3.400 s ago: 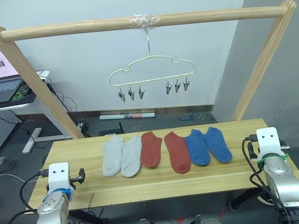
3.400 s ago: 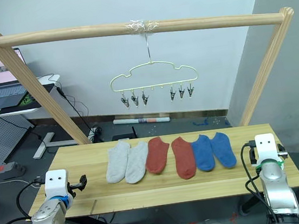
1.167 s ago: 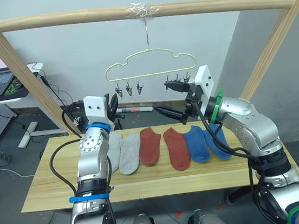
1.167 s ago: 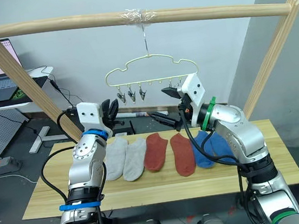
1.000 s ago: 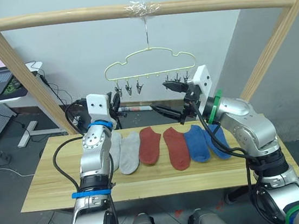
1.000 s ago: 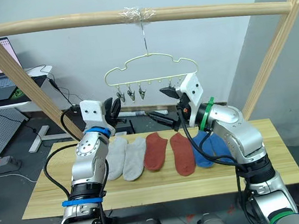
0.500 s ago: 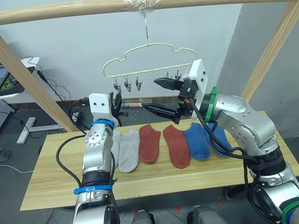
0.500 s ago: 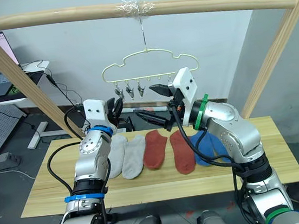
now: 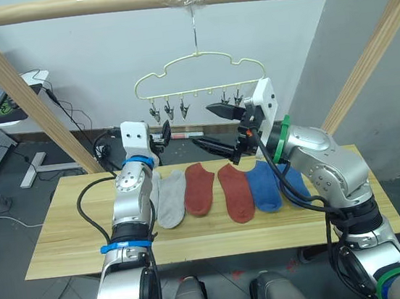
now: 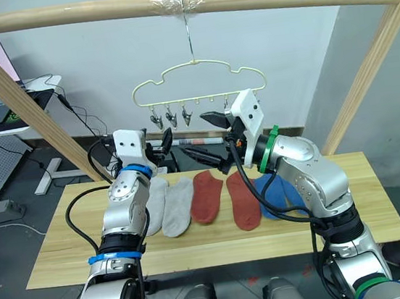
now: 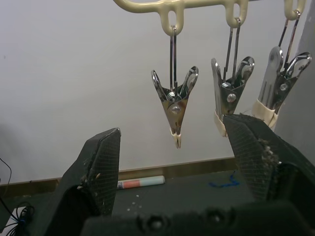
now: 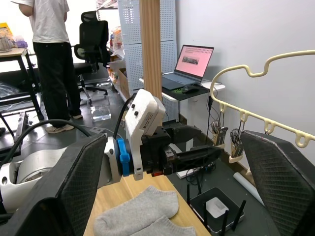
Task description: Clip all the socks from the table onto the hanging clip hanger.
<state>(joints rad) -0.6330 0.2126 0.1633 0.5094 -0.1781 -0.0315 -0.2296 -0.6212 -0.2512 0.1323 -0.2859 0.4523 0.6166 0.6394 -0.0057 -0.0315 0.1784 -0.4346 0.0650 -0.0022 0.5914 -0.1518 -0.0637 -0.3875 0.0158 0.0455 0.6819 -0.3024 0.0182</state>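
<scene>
Six socks (image 9: pixel 220 191) lie in a row on the wooden surface (image 9: pixel 65 239): two grey at the robot's left, two rust red in the middle, two blue at the right. Above them a pale yellow clip hanger (image 9: pixel 202 80) hangs by its hook from a wooden pole (image 9: pixel 95 5), its metal clips (image 11: pixel 175 105) empty. The left gripper (image 9: pixel 163 133) is raised just below the leftmost clips, fingers (image 11: pixel 101 169) open and empty. The right gripper (image 9: pixel 215 127) is raised near the right clips, fingers spread wide, holding nothing.
</scene>
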